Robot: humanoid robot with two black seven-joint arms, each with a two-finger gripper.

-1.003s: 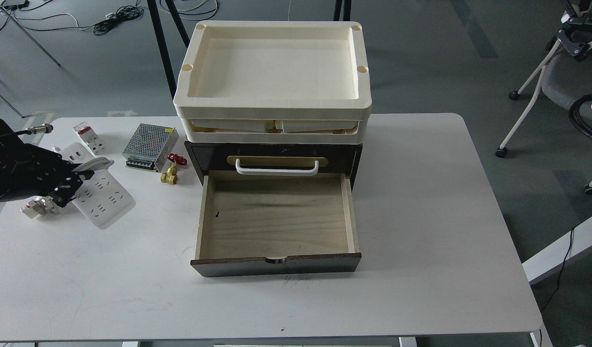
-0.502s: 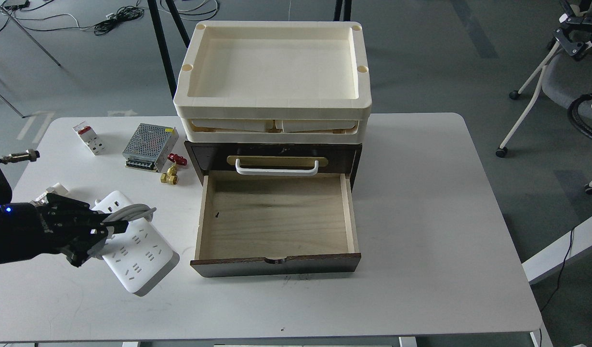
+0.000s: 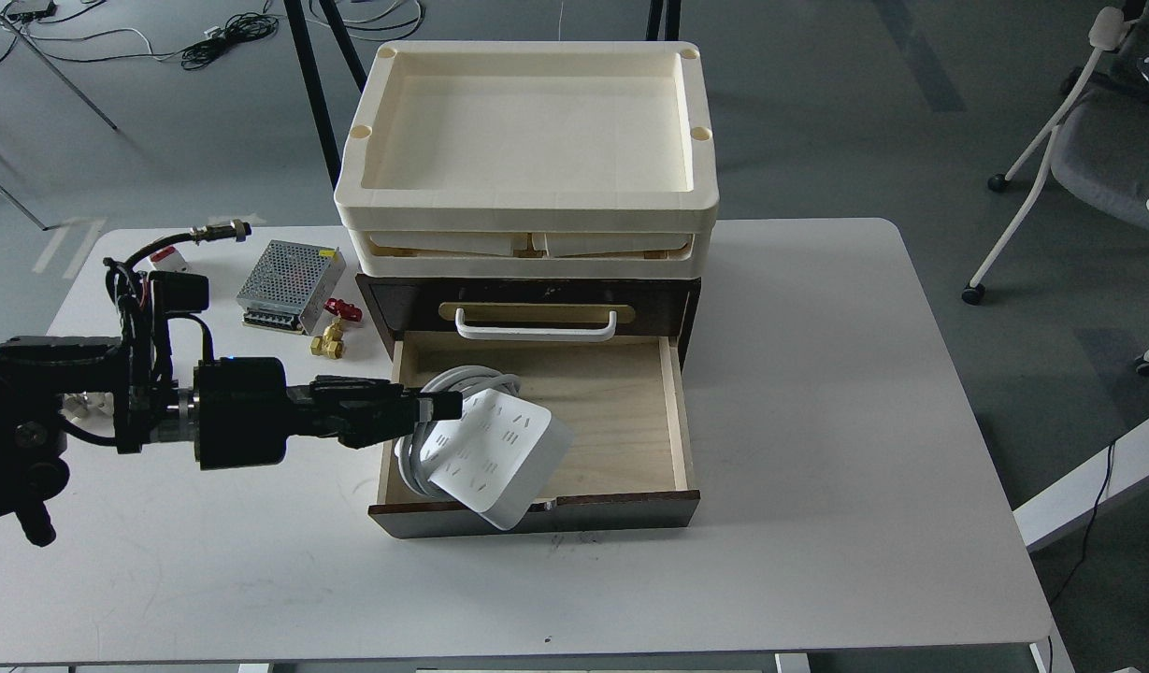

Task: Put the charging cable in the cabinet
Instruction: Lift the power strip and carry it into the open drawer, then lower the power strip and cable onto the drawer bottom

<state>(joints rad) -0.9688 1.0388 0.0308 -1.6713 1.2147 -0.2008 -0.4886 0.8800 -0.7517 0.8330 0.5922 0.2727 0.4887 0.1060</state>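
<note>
Cable (image 3: 495, 453), cord coiled beside the strip, held tilted over the open drawer (image 3: 621, 411) of the cabinet (image 3: 387, 304), left gripper (image 3: 438, 407) clamped on its coiled end, positioned for lowering inside; right gripper unseen.

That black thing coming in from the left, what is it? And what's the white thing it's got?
It is a robot's left arm. The picture is taken from the robot's own head, looking down at a white table. At the arm's end is its left tool, two fingers pinched on a charging cable: a white power strip with its cord coiled around it. The robot holds it over the open drawer of a small brown cabinet, one end poking past the drawer's front edge. Cream trays sit on top of the cabinet. Also on the table are a silver mesh box and a little brass valve. The right arm is not in the picture.
</note>
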